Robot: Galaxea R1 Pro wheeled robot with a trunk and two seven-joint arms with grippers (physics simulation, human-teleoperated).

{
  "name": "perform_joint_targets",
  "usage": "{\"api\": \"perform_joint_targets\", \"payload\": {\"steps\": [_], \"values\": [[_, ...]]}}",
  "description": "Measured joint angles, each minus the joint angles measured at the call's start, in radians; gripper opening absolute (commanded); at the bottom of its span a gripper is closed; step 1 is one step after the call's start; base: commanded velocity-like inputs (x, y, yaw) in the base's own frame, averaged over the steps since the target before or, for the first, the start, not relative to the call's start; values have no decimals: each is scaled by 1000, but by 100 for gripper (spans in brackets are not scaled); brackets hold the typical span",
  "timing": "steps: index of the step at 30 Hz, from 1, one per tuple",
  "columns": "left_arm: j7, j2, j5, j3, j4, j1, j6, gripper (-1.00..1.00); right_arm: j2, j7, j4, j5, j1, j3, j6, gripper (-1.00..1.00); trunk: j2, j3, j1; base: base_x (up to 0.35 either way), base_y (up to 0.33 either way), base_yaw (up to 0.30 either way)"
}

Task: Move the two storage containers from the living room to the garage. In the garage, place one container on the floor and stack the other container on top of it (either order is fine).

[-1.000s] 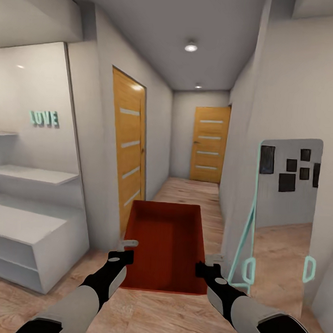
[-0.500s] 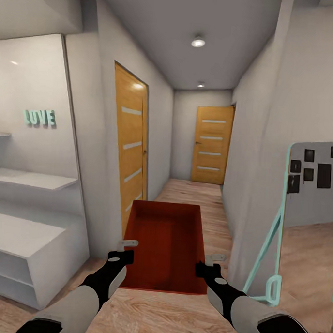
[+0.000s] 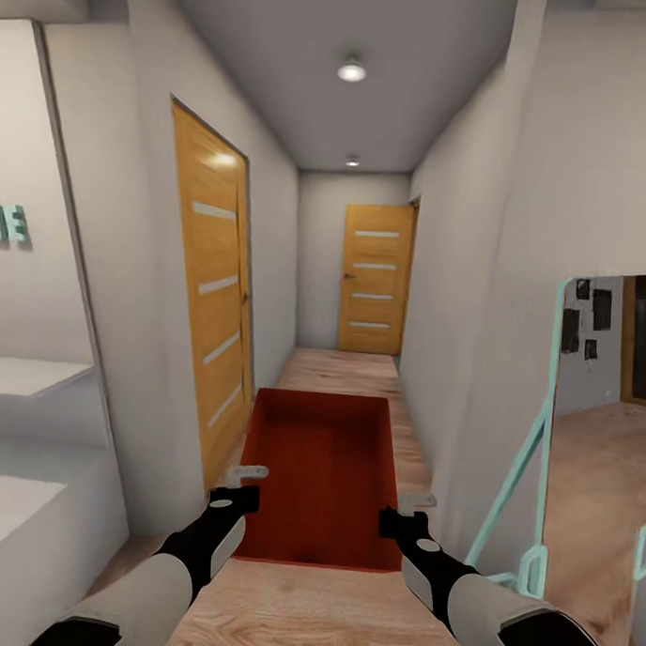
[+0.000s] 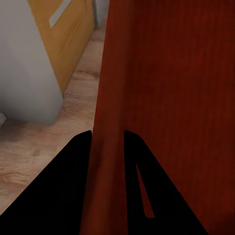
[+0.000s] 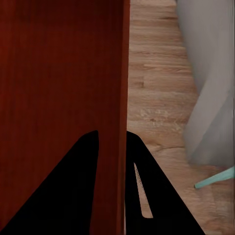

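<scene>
Bin: one orange-red open bin (image 3: 318, 473) is sitting in the lower centre of the head view, held up between the two arms, its open top facing up and its long side pointing down the corridor.
Left arm: it is reaching forward from the lower left of the frame, forearm rising toward the bin's left wall.
Left gripper: the left gripper (image 3: 238, 484) is gripping the bin's left wall near the near corner; in the left wrist view the two dark fingers (image 4: 63, 196) are sitting one on each side of that thin wall (image 4: 110, 122), clamped on it.
Right arm: it is reaching forward from the lower right, mirroring the left one.
Right gripper: the right gripper (image 3: 404, 513) is gripping the bin's right wall; in the right wrist view its fingers (image 5: 73, 191) are pressing on both sides of the wall (image 5: 117, 98).
Floor: light wood planks (image 3: 359, 370) are running under the bin.
Doors: one orange door (image 3: 211, 299) is standing at the left, another (image 3: 375, 278) at the far end.
Mirror: a mirror with a mint frame (image 3: 544, 436) is leaning at the right edge.
Shelf: a white shelf (image 3: 29, 376) is showing at the left edge.
</scene>
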Motion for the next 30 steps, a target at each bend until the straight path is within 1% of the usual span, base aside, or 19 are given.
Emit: {"api": "perform_joint_targets", "payload": {"steps": [4, 7, 23, 30], "values": [[0, 0, 0, 0, -1, 0, 0, -100, 0, 0, 0, 0, 0, 0, 0, -100, 0, 0, 0, 299, 220, -273], [0, 0, -1, 1, -1, 0, 0, -100, 0, 0, 0, 1, 0, -1, 0, -100, 0, 0, 0, 299, 220, -91], [1, -1, -1, 1, -1, 0, 0, -100, -1, 1, 0, -1, 0, 0, 0, -100, 0, 0, 0, 299, 214, -5], [0, 0, -1, 0, -2, 0, 0, -100, 0, 1, 0, -1, 0, 0, -1, -100, 0, 0, 0, 317, 81, 0]]}}
